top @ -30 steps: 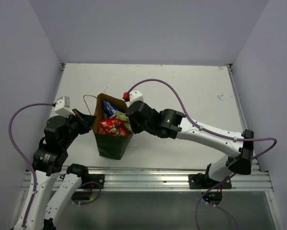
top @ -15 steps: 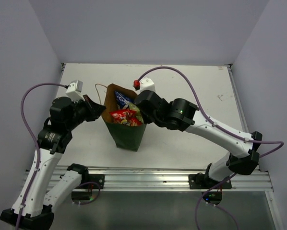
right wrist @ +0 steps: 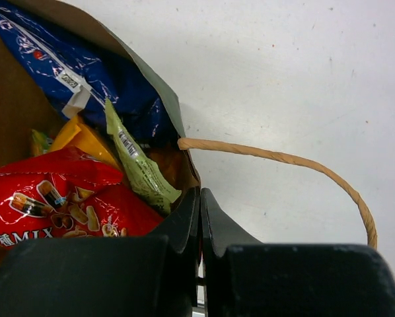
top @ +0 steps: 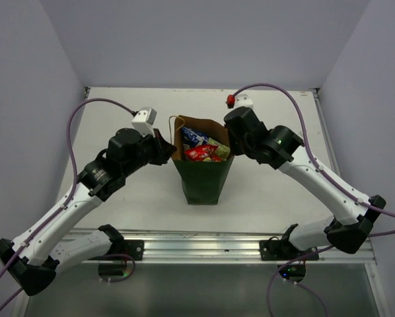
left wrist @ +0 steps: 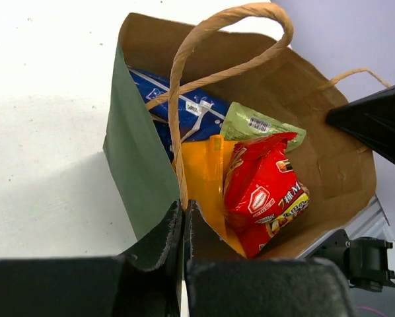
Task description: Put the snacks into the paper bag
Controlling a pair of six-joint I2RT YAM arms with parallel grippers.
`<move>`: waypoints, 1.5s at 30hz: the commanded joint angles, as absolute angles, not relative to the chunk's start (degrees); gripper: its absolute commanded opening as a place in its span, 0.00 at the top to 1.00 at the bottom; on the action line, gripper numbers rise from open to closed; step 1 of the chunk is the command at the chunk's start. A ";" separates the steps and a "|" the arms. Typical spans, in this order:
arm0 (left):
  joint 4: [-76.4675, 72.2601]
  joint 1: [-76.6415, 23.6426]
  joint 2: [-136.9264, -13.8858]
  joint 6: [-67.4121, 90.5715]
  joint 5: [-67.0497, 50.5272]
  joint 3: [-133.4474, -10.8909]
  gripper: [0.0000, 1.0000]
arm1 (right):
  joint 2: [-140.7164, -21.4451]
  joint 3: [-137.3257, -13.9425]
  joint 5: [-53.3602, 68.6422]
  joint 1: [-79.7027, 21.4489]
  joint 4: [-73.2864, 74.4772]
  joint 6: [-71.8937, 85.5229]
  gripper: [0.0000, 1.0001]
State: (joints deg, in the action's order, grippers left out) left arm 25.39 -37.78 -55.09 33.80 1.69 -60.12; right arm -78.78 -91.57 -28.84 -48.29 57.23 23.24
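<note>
The dark green paper bag point(top: 202, 179) stands upright at the table's middle, open at the top. Inside it lie the snacks: a blue-and-white bag point(left wrist: 184, 105), a light-green packet point(left wrist: 260, 125), an orange packet point(left wrist: 201, 172) and a red packet point(left wrist: 263, 191). The orange-pink packet does not show. My left gripper point(top: 169, 150) is shut on the bag's left rim point(left wrist: 151, 191), below a tan handle point(left wrist: 211, 30). My right gripper point(top: 230, 140) is shut on the bag's right rim point(right wrist: 178, 125), beside the other handle point(right wrist: 283, 158). The right wrist view shows the blue point(right wrist: 72, 72), green point(right wrist: 138, 165) and red point(right wrist: 59, 198) packets.
The white table point(top: 118, 119) is bounded by grey walls on three sides. An aluminium rail point(top: 197, 244) runs along the near edge, with both arm bases on it. Purple cables loop above both arms.
Both arms, shut on the bag's rims, have carried the bag to the right, from left of centre to the table's middle. The packets stay inside.
</note>
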 commanded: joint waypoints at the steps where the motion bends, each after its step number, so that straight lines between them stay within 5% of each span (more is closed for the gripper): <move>1: 15.29 -38.14 -53.17 33.84 5.55 -60.65 1.00 | -77.26 -88.52 -26.99 -46.93 50.63 21.27 1.00; 13: 11.07 -39.46 -53.79 34.63 2.37 -51.95 1.00 | -77.61 -84.81 -24.52 -46.67 48.08 21.18 1.00; 14: 11.51 -39.55 -53.79 34.54 2.55 -52.20 1.00 | -77.78 -85.08 -24.00 -46.67 48.16 21.01 0.88; 17: 13.52 -39.99 -53.53 33.05 5.09 -55.09 0.75 | -77.61 -86.31 -22.33 -46.67 47.99 20.13 0.72; 18: 14.06 -40.16 -53.35 32.35 7.10 -56.15 0.52 | -77.61 -86.66 -21.98 -46.58 47.81 19.69 0.63; 20: 16.51 -40.25 -53.35 30.42 9.04 -60.18 0.38 | -77.52 -88.24 -21.45 -46.67 48.16 18.99 0.36; 22: 18.19 -40.25 -53.18 28.84 11.50 -63.35 0.31 | -76.56 -90.42 -20.66 -46.67 48.34 18.11 0.29; 27: 23.02 -40.34 -51.07 27.33 19.40 -73.90 0.30 | -72.17 -95.96 -20.12 -46.67 50.27 18.19 0.25; 33: 28.73 -40.25 -49.12 20.84 36.91 -75.41 0.15 | -67.15 -102.66 -43.21 -46.67 59.75 17.05 0.21; 38: 30.87 -30.65 -52.48 18.01 24.73 -67.18 0.09 | -63.91 -93.98 -60.88 -46.67 64.16 16.35 0.11; 45: 25.84 -12.31 -50.80 16.53 11.78 -63.10 0.08 | -59.68 -79.29 -64.34 -46.58 63.11 21.09 0.11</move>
